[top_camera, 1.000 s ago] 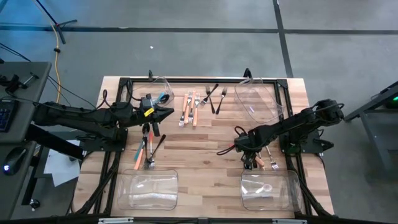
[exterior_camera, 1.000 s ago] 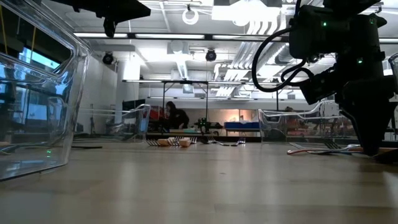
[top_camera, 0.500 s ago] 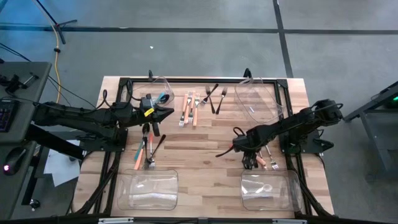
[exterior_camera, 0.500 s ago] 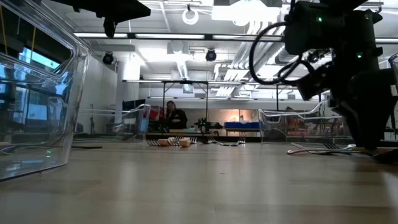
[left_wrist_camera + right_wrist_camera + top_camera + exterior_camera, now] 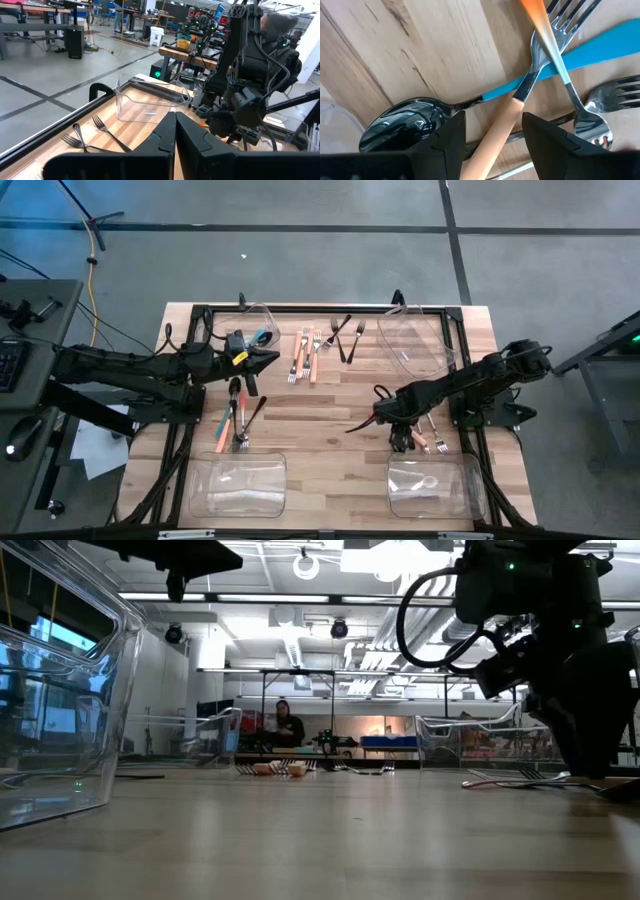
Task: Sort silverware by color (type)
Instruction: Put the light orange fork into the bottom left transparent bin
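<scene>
My right gripper hangs open, pointing down, over a small pile of silverware near the table's right edge. In the right wrist view its fingers stand on either side of a pale orange handle, which lies across a teal-handled spoon. Forks lie beside them. My left gripper is shut and waits above the table's left half. Orange-handled forks and black forks lie near the far edge. A mixed red-orange and black pile lies under the left arm.
Four clear plastic bins stand at the corners: far left with teal pieces inside, far right, near left, and near right with one piece inside. The table's middle is bare wood. A person stands far behind.
My right arm's wrist has shifted a little over the right pile while its gripper has stayed above the same spot. The silverware has not moved.
</scene>
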